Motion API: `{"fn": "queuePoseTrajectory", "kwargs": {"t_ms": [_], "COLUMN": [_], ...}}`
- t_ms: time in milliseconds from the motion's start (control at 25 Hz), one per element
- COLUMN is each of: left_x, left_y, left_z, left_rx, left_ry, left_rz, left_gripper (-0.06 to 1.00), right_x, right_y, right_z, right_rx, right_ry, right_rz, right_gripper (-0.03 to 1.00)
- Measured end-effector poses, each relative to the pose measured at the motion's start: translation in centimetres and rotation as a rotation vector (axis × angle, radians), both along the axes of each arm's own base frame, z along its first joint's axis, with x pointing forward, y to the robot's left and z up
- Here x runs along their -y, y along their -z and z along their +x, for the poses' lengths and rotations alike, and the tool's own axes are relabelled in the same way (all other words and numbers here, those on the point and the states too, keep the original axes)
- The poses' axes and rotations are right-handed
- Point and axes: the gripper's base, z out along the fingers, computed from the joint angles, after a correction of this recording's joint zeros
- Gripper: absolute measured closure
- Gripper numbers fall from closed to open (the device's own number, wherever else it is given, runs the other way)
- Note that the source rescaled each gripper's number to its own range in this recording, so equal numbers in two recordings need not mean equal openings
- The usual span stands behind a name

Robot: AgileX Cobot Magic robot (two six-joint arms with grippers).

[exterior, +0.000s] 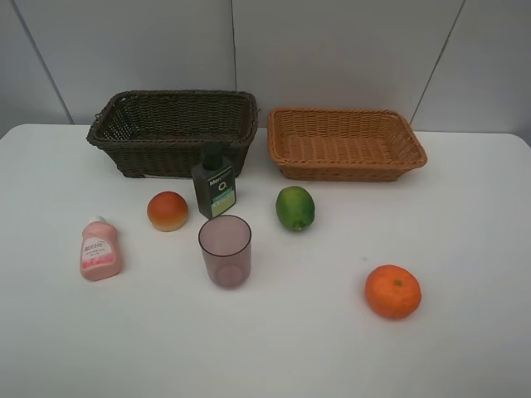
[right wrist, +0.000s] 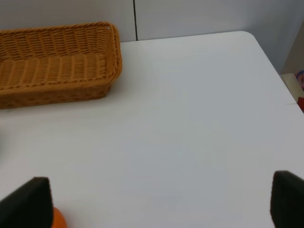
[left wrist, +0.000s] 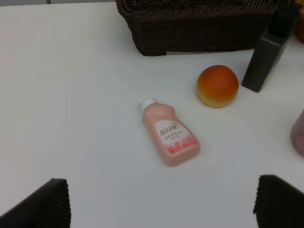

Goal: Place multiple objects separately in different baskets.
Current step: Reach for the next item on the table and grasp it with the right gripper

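Stage: nothing is in either basket yet; all six objects sit on the white table (exterior: 465, 249), so this looks like the first pick.
Left gripper (left wrist: 161, 205): jaws spread wide and holding nothing, hanging over the near-left of the table.
Pink bottle (exterior: 100, 249): lies flat at the near left with its cap pointing far. It is probably best pinched across its narrow body, not along its length.
Right gripper (right wrist: 156, 202): also spread wide and empty, with the mandarin (exterior: 392, 291) just at its left finger.
Dark basket (exterior: 166, 149): far left and deep-walled, so a load likely needs lifting well over its rim.
Tan basket (exterior: 344, 170): far right and shallower, with an open path from the mandarin.
Peach-like fruit (exterior: 168, 211): near the pink bottle but apart from it.
Dark green bottle (exterior: 214, 184): stands upright just in front of the dark basket and could tip if brushed.
Cup (exterior: 225, 250): upright in the middle, near side.
Lime (exterior: 294, 207): right of the dark green bottle, in front of the gap between the two baskets.
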Motion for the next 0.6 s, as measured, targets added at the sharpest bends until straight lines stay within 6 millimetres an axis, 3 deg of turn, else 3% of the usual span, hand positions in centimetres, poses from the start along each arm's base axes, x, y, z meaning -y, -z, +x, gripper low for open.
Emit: {"fn": "queuePoseTrajectory", "kwargs": {"t_ms": [600], "left_x": [0.00], "left_y": [0.00], "left_z": [0.00], "left_rx": [0.000], "left_ry": [0.000], "left_rz": [0.000], "left_gripper": [-0.06], "right_x": [0.00], "right_y": [0.00], "right_z": [0.00], "right_rx": [0.000], "right_ry": [0.000], "right_rz": [0.000], "right_gripper": [0.00]}}
